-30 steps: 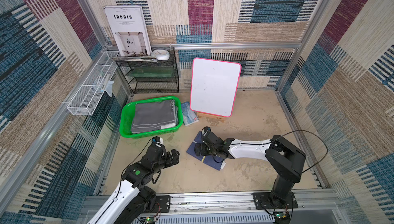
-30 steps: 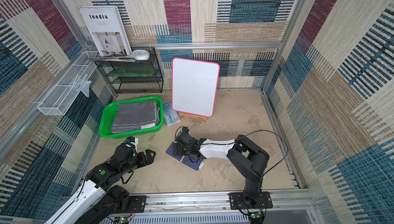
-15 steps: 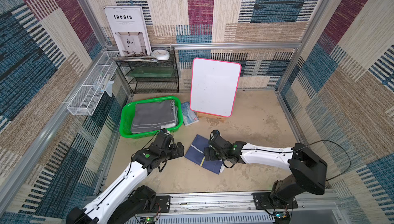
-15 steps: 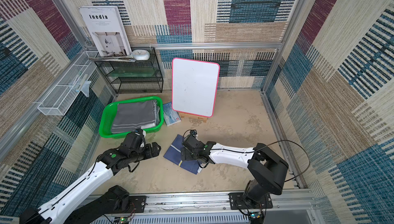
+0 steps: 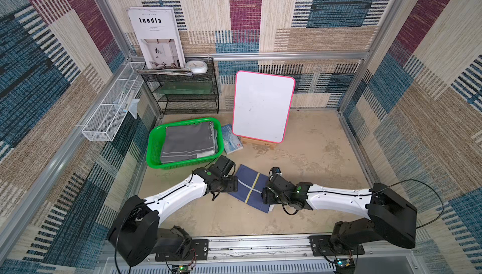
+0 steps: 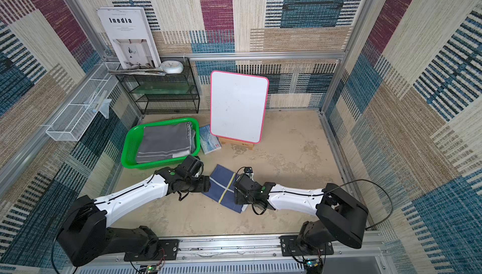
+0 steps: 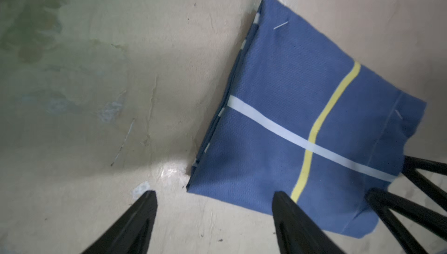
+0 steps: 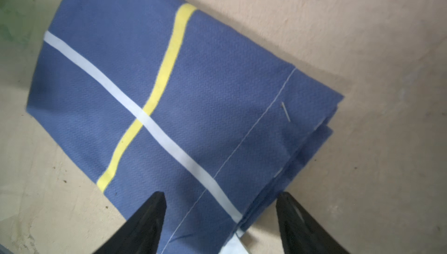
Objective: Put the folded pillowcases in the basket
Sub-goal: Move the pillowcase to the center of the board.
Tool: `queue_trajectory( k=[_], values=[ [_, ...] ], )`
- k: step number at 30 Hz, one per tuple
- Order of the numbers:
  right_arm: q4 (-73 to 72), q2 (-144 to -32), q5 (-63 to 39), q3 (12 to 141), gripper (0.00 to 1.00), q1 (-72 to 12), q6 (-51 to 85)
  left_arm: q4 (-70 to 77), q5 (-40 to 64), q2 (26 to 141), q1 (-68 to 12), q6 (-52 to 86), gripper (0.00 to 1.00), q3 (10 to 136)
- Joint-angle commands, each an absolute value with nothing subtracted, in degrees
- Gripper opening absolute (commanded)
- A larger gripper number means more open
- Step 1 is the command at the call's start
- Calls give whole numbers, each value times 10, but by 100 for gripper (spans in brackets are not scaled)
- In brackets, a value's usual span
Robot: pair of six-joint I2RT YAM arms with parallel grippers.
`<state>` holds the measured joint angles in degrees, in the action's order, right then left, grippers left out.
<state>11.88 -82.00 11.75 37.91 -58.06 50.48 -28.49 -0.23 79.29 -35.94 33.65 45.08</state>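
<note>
Blue cloth crossed by one white and one yellow stripe, the folded pillowcase (image 5: pixel 249 186) is seen lying flat on the floor (image 5: pixel 307 160), outside the basket (image 5: pixel 152 150), which stands near it at about ten o'clock.

The grasp is judged to be the step in hand. The left gripper (image 7: pixel 215 193) is set at the pillowcase's nine o'clock edge with its jaws well apart. One finger is over bare floor, the other over the cloth, and nothing is held. The right gripper (image 8: pixel 221 193) is set at the four o'clock edge, its jaws likewise parted astride the layered edge, with nothing pinched.

For the next move, both pairs of jaws would need to be closed on all layers together. The cloth would then be lifted level and carried over the green rim. A partial pinch could let the fold fall open. A grey folded cloth (image 5: pixel 187 142) is already lodged in the basket, so the pillowcase would have to be laid on top.

The floor is a beige hard surface, stained and scuffed. The cell is walled with woven patchwork panels (image 5: pixel 430 103). A pink-rimmed whiteboard (image 5: pixel 263 105) is propped at twelve o'clock, a black mesh shelf (image 5: pixel 187 98) at eleven, and a white wire rack (image 5: pixel 109 118) is fixed at ten.
</note>
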Motion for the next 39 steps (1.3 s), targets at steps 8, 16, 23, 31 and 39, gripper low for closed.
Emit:
queue_trajectory(
  k=[8, 16, 23, 31, 39],
  values=[
    [97, -852, 126, 389, 67, -558, 491, -255, -12, 847, -399, 360, 59, 439],
    [83, -892, 114, 420, 68, -528, 448, -254, -14, 766, -457, 412, 44, 362],
    [101, -870, 145, 432, 78, -518, 430, -278, -39, 673, -485, 446, 56, 295],
    [79, -813, 124, 386, 78, -511, 447, -295, -32, 651, -410, 389, 81, 370],
    [44, -808, 85, 346, 73, -511, 479, -260, 3, 769, -366, 392, 69, 412]
  ],
)
